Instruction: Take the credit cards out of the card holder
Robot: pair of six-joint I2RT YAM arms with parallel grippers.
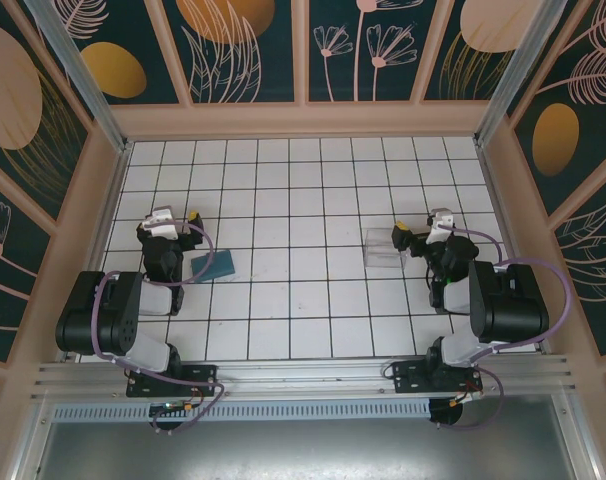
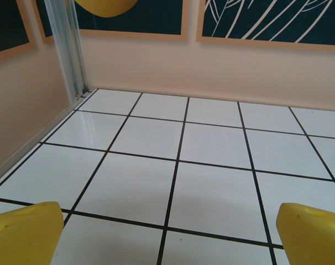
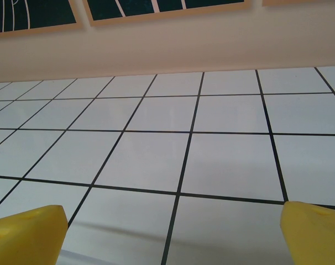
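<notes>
Looks like nothing's done yet: card holder (image 1: 214,265) sits near the bench's left edge, left tool (image 2: 170,237) and right tool (image 3: 173,234) both wide, empty.

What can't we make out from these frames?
- Top view: the card holder is too small to tell whether it's open or whether cards are inside.
- Top view: the clear box is faint and small, so its contents are unreadable.
- Left wrist view: the left tool is cut off by the bottom edge, leaving two fingertips, wide apart.
- Right wrist view: the right tool is cut off the same way.
</notes>
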